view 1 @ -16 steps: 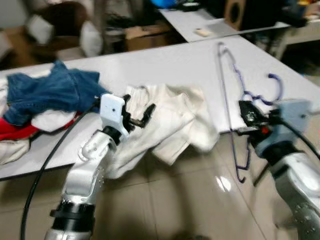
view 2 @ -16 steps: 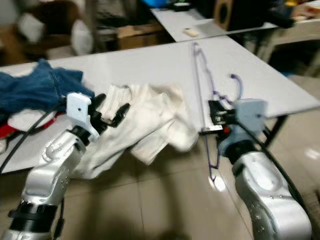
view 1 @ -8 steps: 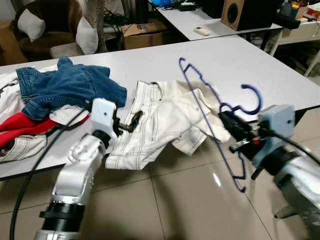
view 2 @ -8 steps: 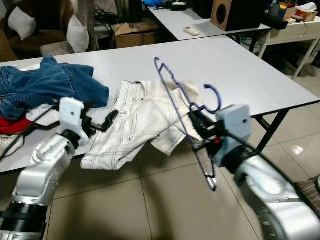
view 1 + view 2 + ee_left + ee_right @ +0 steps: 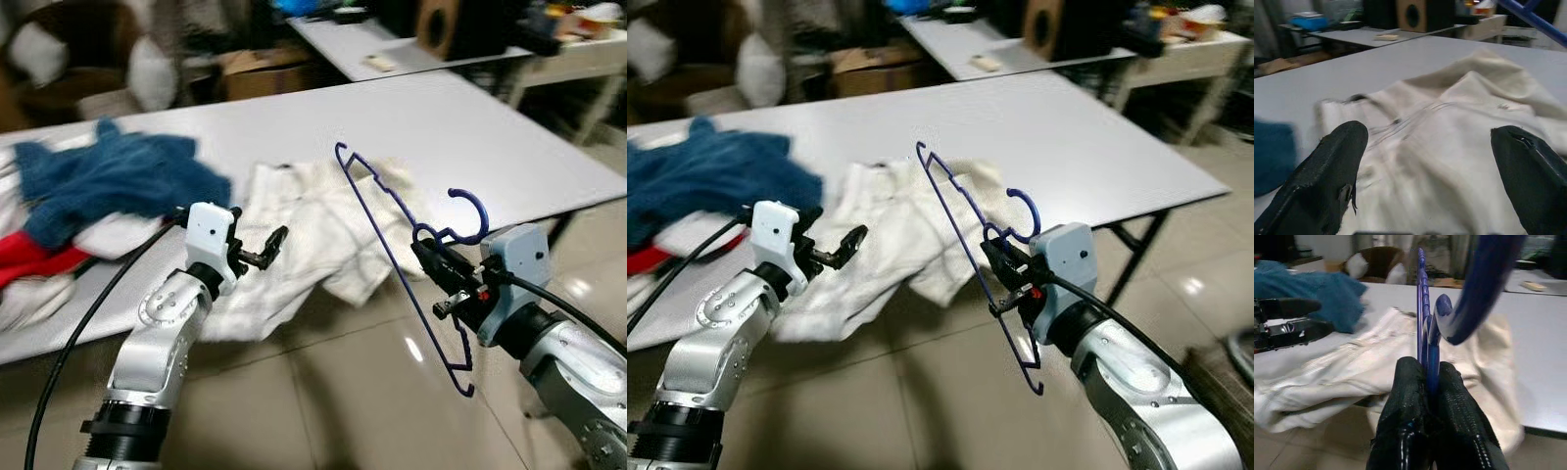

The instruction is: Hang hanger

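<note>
Right end effector (image 5: 438, 277): clamped on blue hanger (image 5: 392, 231), near its hook.
Left end effector (image 5: 265, 247): open above white garment (image 5: 323, 220).
Tip: keep hook upright.

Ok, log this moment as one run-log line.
right gripper: shut on blue wire hanger, off table | left gripper: open above white trousers | hanger unhung

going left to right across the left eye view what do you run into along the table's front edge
Red cloth → left gripper → white pants → blue hanger → right gripper.
</note>
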You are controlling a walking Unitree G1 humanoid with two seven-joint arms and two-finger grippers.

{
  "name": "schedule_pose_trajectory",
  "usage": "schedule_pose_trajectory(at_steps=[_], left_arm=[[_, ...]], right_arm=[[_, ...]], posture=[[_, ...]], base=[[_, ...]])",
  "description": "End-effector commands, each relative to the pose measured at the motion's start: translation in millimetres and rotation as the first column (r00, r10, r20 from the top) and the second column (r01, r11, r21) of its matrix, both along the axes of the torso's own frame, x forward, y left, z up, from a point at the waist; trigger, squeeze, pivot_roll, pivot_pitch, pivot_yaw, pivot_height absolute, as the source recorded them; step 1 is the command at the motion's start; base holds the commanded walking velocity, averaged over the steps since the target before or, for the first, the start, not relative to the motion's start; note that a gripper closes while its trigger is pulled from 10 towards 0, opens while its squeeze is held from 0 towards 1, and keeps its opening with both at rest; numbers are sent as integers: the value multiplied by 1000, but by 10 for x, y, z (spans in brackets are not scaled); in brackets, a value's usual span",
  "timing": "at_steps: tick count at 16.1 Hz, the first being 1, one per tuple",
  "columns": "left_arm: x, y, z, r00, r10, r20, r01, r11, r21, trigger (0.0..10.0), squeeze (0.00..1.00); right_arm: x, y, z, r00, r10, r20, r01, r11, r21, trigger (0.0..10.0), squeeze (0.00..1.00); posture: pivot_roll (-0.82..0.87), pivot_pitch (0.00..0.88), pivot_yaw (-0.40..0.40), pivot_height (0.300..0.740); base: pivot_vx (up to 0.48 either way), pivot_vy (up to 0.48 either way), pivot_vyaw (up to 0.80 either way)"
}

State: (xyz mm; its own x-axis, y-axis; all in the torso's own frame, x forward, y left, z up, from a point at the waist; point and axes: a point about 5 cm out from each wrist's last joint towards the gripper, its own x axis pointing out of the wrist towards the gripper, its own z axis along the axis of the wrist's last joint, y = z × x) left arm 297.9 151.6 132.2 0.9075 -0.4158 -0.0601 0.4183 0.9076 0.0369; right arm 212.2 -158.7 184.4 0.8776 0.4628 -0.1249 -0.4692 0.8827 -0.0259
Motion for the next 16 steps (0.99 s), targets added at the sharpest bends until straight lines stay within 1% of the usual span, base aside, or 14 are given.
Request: schedule_pose_trajectory(at_steps=[1, 5, 7, 9, 11, 12, 14, 15, 16], left_arm=[[-4, -33, 21, 1000, -19, 2, 19, 1000, -7, 10000, 184], [2, -38, 20, 1000, -24, 2, 24, 1000, -6, 10000, 180], [3, -41, 16, 1000, -26, 1, 26, 1000, -4, 10000, 180], [5, -43, 12, 1000, -29, 0, 29, 1000, 4, 10000, 176], [8, -40, 20, 999, -49, 1, 49, 999, -11, 10000, 165], [5, -35, 52, 994, -108, 6, 109, 994, -14, 10000, 157], [-5, -9, 89, 983, -185, 9, 185, 983, 4, 10000, 145], [6, 52, 116, 969, -248, -8, 248, 968, 38, 10000, 94], [38, 120, 139, 959, -281, -27, 282, 955, 86, 10000, 63]], right_arm=[[13, -5, 5, 1000, -15, 8, 15, 1000, -6, 10000, 0], [13, -28, -4, 1000, -24, -7, 24, 1000, -2, 10000, 0], [9, -33, -2, 1000, -19, -7, 19, 1000, -11, 10000, 0], [-15, -62, 42, 1000, 22, 11, -22, 999, -28, 10000, 0], [-52, -113, 104, 997, 79, 24, -78, 996, -48, 10000, 0], [-92, -154, 163, 991, 131, 30, -129, 990, -56, 10000, 0], [-161, -181, 225, 978, 208, 29, -206, 977, -58, 10000, 0], [-262, -242, 282, 953, 304, 0, -303, 950, -74, 10000, 0], [-339, -334, 340, 929, 369, -35, -370, 923, -107, 10000, 0]], posture=[[-216, 0, 67, 740], [-222, 1, 69, 740], [-223, 1, 70, 740], [-221, 3, 72, 740], [-225, 2, 76, 740], [-227, 0, 81, 740], [-227, 0, 81, 740], [-227, 0, 89, 740], [-229, 0, 96, 740]], base=[[386, 0, 0], [386, 0, 0], [392, 0, -438], [373, 0, 0], [0, 0, 0], [0, 0, 0], [0, 0, 0], [0, 0, 0], [0, 0, 0]])
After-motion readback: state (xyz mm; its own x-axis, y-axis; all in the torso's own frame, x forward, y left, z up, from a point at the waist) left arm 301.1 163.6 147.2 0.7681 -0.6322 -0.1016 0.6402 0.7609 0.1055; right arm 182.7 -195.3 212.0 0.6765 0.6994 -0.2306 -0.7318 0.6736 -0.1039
